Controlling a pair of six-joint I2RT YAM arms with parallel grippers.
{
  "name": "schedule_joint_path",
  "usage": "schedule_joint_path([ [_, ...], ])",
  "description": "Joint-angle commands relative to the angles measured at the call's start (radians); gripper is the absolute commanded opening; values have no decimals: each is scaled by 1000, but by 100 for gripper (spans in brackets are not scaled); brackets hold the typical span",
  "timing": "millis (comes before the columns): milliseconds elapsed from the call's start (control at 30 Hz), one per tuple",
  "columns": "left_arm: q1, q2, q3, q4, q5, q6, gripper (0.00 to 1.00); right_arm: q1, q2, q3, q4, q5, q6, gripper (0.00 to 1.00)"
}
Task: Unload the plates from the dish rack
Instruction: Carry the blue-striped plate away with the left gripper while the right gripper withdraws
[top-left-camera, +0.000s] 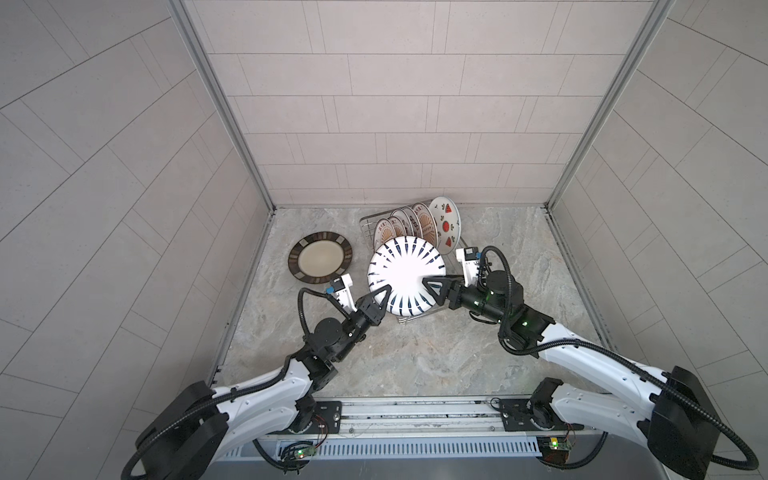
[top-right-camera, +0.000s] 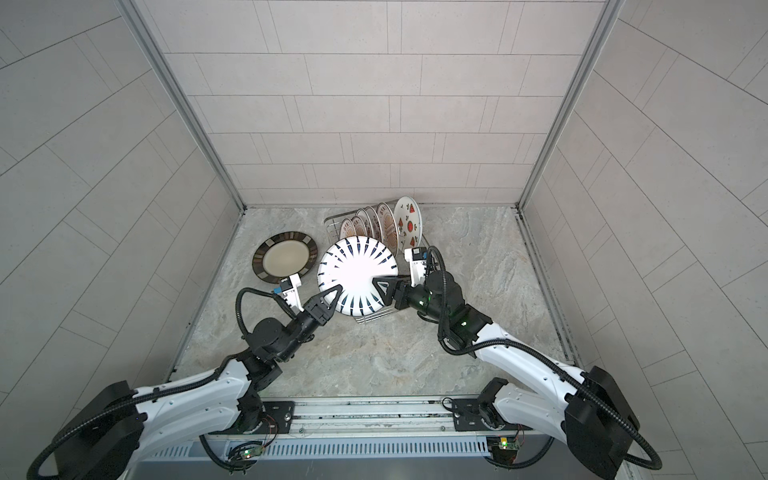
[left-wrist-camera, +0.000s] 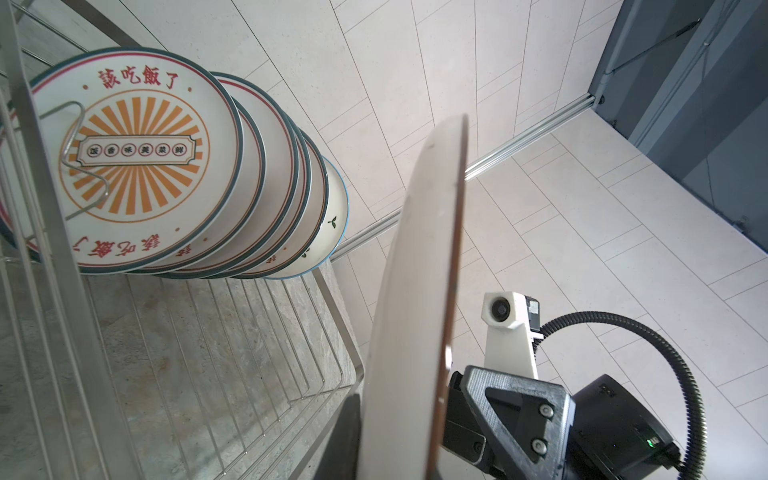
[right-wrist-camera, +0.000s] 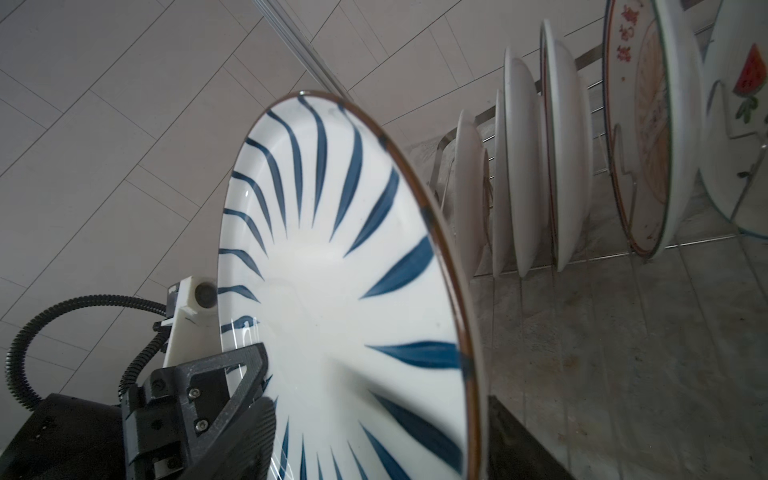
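1. A big striped plate (top-left-camera: 405, 278) is held up in the air between the two arms. It is white with dark blue stripes that fan out from the middle.
2. In both top views this plate covers the near part of the dish rack (top-left-camera: 365, 224). A bit of the rack's wire peeks out under it.
3. The left gripper (top-left-camera: 380, 299) pinches the left rim of the striped plate. One finger (right-wrist-camera: 232, 374) lies flat on the striped face and the other is behind the plate.
4. The right gripper (top-left-camera: 432, 289) is at the right rim of the same plate. Its jaws stand wide apart with the rim between them, so it is not squeezing the plate.
5. In the left wrist view the striped plate (left-wrist-camera: 415, 291) shows edge-on, with a right gripper finger (left-wrist-camera: 519, 407) just beside it.
6. A row of sunburst plates (top-left-camera: 399, 228) stands upright in the far part of the rack. They are white with orange rays and red writing (left-wrist-camera: 133, 166).
7. A watermelon plate (top-left-camera: 446, 226) stands at the far right end of that row.
8. A brown-rimmed plate (top-left-camera: 320, 257) lies flat on the gray stone table (top-left-camera: 415, 357), just left of the rack.
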Motion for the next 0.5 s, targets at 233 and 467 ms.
schedule_joint_path([
  [233,85,-143,19,3,-30,-51,0,20,-40,35,-79,128,-68,82],
  [467,155,-275,39,-132,-47,-51,0,149,-29,63,-110,286,-226,81],
])
